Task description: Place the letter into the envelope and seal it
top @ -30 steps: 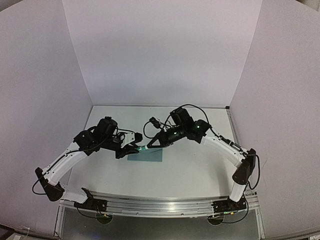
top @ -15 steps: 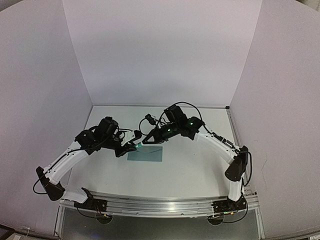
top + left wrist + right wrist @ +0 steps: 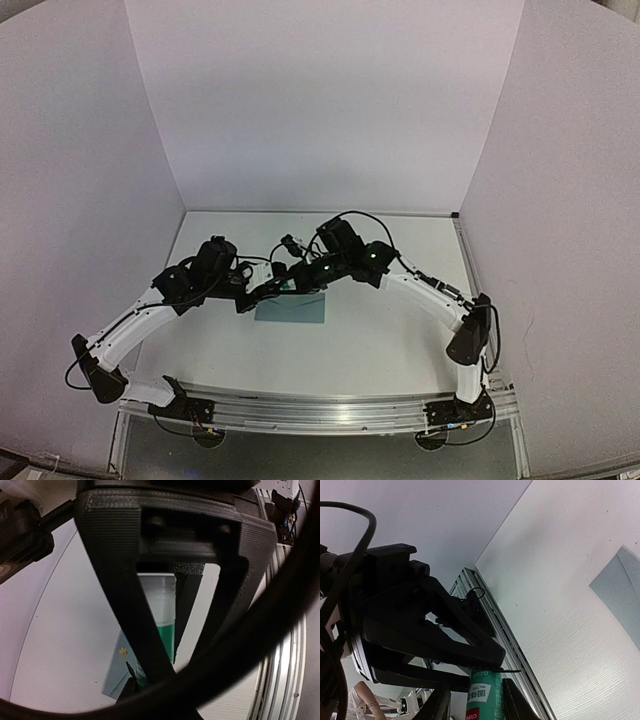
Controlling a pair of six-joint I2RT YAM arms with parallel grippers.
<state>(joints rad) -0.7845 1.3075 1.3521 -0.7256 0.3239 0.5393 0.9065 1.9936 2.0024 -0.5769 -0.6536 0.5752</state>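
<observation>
The teal envelope (image 3: 296, 310) lies flat on the table under both grippers; it also shows in the left wrist view (image 3: 114, 676) and the right wrist view (image 3: 621, 594). The letter is out of view. My right gripper (image 3: 291, 284) (image 3: 479, 700) is shut on a green glue stick (image 3: 485, 696). My left gripper (image 3: 272, 290) (image 3: 161, 630) meets it head-on, its fingers at the stick's green end (image 3: 158, 597). The stick hangs just above the envelope's left part.
White table (image 3: 400, 330) with white walls at the back and sides. An aluminium rail (image 3: 320, 408) runs along the near edge, also seen in the right wrist view (image 3: 505, 635). A small yellow speck (image 3: 123, 652) lies on the envelope.
My right arm has moved left with the glue stick, pushing it further into my left gripper. The two grippers now overlap above the envelope. The envelope has not moved.
</observation>
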